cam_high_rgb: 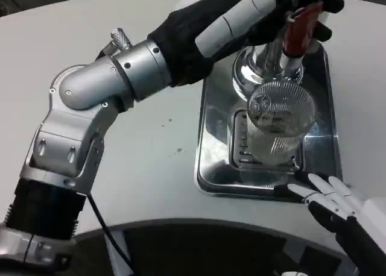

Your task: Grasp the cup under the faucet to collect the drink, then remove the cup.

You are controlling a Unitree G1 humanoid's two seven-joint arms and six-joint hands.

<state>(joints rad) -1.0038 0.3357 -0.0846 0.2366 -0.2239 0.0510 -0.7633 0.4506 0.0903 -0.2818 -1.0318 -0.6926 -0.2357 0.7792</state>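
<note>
white table (151, 143) under steel tray (211, 107)

Cup (278, 120): clear ribbed glass or plastic, can't tell which, glossy. Drip tray (211, 131): polished metal, mirror finish, slotted metal grate (244, 150) under the cup. Faucet (265, 62): chromed base, shiny; its red handle (301, 26) looks like glossy plastic. Table (151, 137): matt white, smooth, a few small specks. Left forearm (114, 77): brushed silver metal, satin; black cloth sleeve (181, 41) is matt. Left hand (283, 11) and right hand (329, 197): smooth white plastic shells, black matt parts.
</note>
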